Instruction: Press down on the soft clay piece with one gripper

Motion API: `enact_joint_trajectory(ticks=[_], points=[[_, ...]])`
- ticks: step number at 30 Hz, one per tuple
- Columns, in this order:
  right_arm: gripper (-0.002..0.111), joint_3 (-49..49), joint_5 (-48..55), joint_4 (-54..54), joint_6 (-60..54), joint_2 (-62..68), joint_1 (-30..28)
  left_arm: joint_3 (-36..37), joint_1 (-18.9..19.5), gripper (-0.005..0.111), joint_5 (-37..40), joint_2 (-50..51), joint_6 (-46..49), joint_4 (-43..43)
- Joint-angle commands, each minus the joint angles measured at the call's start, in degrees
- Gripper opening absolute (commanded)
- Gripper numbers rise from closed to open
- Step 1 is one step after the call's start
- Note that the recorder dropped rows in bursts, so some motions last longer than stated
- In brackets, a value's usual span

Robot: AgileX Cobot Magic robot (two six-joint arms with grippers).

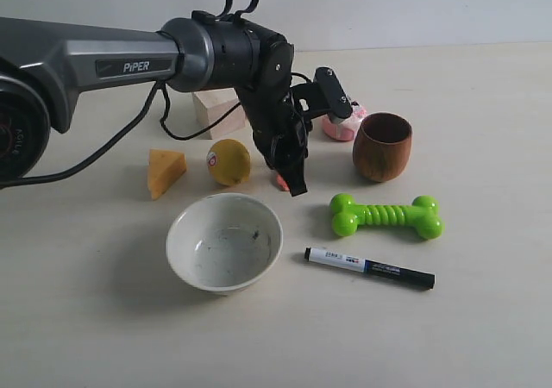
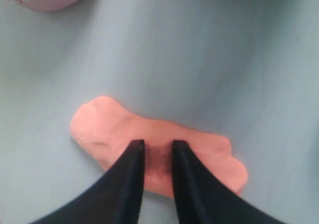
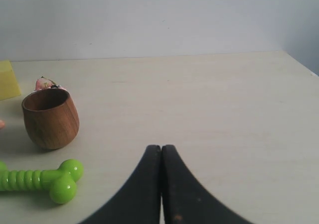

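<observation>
The soft clay piece is a flattened salmon-orange lump lying on the table. In the exterior view only a sliver of the clay shows behind the black fingers. My left gripper points straight down onto it, both fingertips touching the lump's top with a narrow gap between them. In the exterior view the left gripper hangs from the PiPER arm just right of the yellow ball. My right gripper is shut and empty, high over bare table, away from the clay.
Around the clay stand a yellow ball, cheese wedge, wooden block, pink-and-white cake toy and wooden cup. Nearer the front lie a white bowl, green bone toy and black marker.
</observation>
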Motion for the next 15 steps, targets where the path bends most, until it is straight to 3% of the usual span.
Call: enact_joint_trajectory(ticks=[1, 10, 15], points=[[0.0, 0.3, -0.3, 0.1, 0.1, -0.3, 0.1, 0.2, -0.1, 0.036, -0.7, 0.0, -0.4, -1.5], [0.0, 0.3, -0.3, 0.1, 0.1, -0.3, 0.1, 0.2, 0.0, 0.033, -2.0, -1.8, -0.4, -0.5], [0.0, 0.3, -0.3, 0.1, 0.1, -0.3, 0.1, 0.2, 0.0, 0.006, -1.3, -1.8, -0.4, -0.5]])
